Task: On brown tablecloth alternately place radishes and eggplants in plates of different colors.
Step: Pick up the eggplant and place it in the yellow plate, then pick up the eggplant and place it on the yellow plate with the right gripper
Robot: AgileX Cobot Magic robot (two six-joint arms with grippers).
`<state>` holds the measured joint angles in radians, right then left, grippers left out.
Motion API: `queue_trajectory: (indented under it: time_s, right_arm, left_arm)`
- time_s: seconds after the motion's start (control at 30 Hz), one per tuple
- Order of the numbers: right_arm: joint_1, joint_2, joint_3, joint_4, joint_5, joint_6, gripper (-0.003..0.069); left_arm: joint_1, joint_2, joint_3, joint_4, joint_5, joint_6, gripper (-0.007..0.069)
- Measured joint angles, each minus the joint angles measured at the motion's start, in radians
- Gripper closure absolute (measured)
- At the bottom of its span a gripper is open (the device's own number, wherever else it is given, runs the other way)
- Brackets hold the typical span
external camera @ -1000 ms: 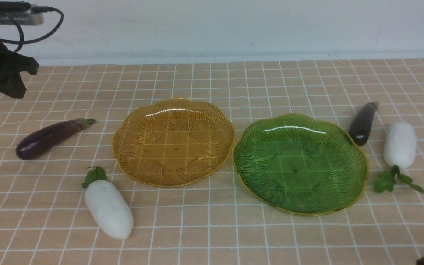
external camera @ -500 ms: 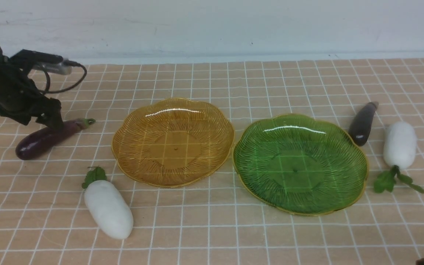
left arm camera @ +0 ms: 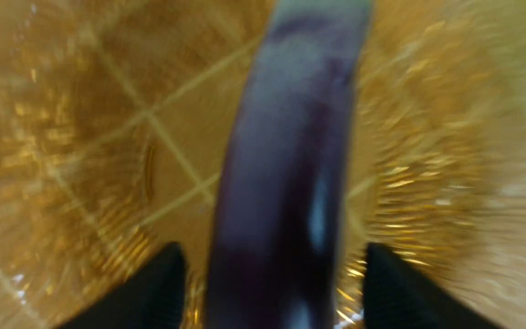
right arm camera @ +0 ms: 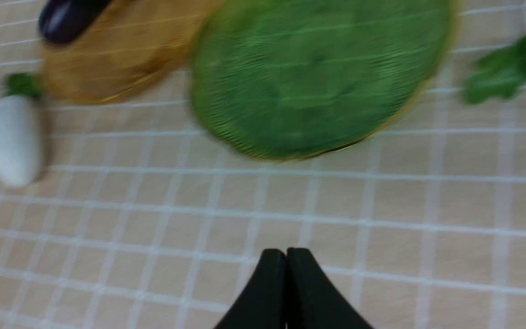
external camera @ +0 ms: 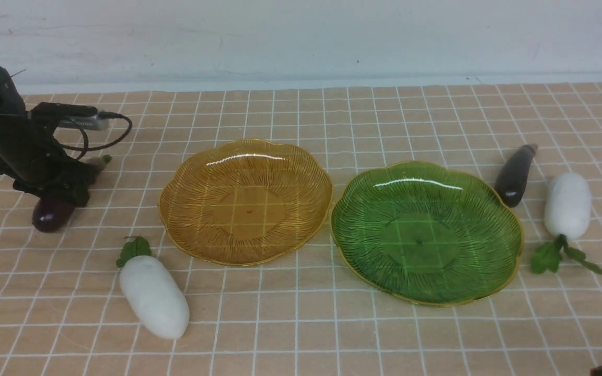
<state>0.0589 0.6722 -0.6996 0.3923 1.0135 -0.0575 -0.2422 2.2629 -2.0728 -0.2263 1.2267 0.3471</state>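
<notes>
**Left gripper at the eggplant**

The glossy dark purple eggplant (external camera: 49, 215) is above the ribbed amber plastic plate (external camera: 246, 201). The left gripper (external camera: 56, 194) straddles it, but I cannot tell whether it grips. The right gripper (right arm camera: 286, 292) is closed and empty. If the left one does grip, the next move calls for a full release onto the plate.

Cloth (external camera: 301, 324) looks like plain matte fabric, a bit wrinkly. Amber plate (external camera: 191, 209) and green plate (external camera: 489, 209) are see-through ribbed plastic, with shiny highlights on both. Eggplants (external camera: 50, 214) (external camera: 512, 175) are glossy and smooth, plastic-looking. Radishes (external camera: 153, 297) (external camera: 567, 206) are smooth but duller, kinda satin. Their leaves (external camera: 546, 258) look soft and matte.
</notes>
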Motion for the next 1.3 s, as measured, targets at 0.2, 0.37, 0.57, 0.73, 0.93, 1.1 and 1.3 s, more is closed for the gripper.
queue_trajectory:
  time_s: [0.2, 0.37, 0.57, 0.73, 0.93, 1.1, 1.3]
  right_arm:
    - [0.0, 0.299, -0.285, -0.229, 0.001, 0.12, 0.0674]
    - [-0.007, 0.633, -0.546, -0.224, 0.024, 0.131, 0.0674]
    - [-0.065, 0.916, -0.757, -0.209, 0.036, 0.166, 0.0667]
    - [-0.079, 1.133, -0.897, -0.24, 0.006, 0.172, 0.0584]
    - [-0.079, 1.34, -0.945, -0.235, -0.184, 0.175, 0.0319]
    - [-0.079, 1.467, -0.95, -0.196, -0.335, 0.176, 0.0155]
    - [-0.079, 1.575, -0.958, -0.171, -0.41, 0.166, 0.017]
  left_arm:
    - [-0.032, 0.038, 0.002, 0.202, 0.0, -0.256, 0.001]
    - [-0.025, 0.012, 0.003, 0.226, 0.0, -0.303, 0.0434]
    - [-0.023, -0.128, 0.003, 0.214, 0.001, -0.303, 0.0624]
    - [-0.023, -0.293, 0.016, 0.202, 0.007, -0.302, 0.0628]
    - [-0.023, -0.534, 0.26, 0.212, 0.02, -0.301, 0.0628]
    - [-0.023, -0.661, 0.415, 0.212, 0.023, -0.301, 0.0628]
    - [-0.023, -0.738, 0.489, 0.217, 0.024, -0.301, 0.0628]
